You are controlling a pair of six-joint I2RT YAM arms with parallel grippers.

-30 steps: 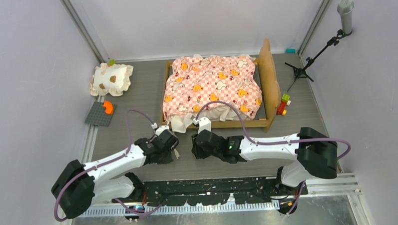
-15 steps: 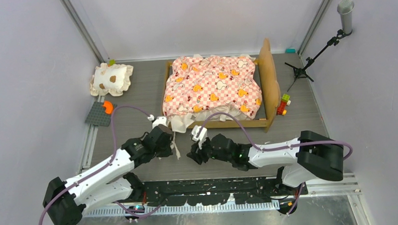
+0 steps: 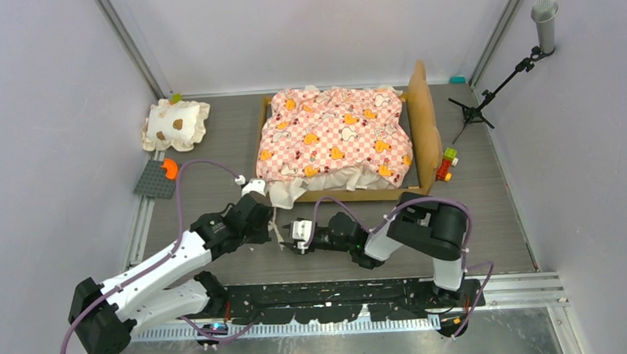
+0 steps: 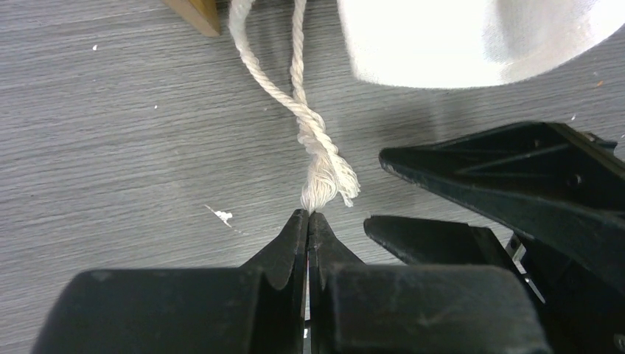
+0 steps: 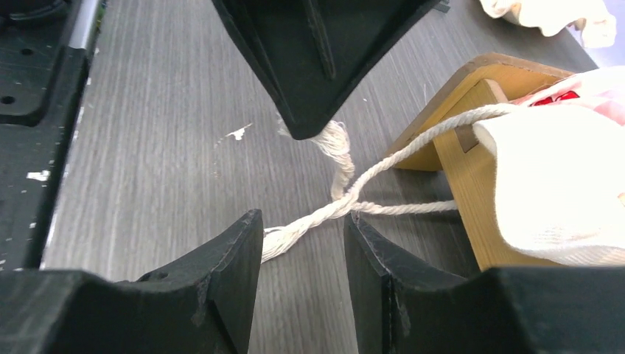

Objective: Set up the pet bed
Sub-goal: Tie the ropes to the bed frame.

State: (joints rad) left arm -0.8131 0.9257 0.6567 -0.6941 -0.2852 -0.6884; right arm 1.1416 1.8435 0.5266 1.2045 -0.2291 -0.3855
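One camera looks down from above the near edge; both wrist cameras crowd the same twisted cord (image 4: 313, 140) from opposite sides.

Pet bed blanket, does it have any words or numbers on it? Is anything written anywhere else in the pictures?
No words, numbers or signs can be read in any view.
pet bed: only pink checks and orange, white and small red pictures, no letters.
pillow: brown spots, no writing.
white cord: plain, no tag.
toy bricks: too small to tell any marks.
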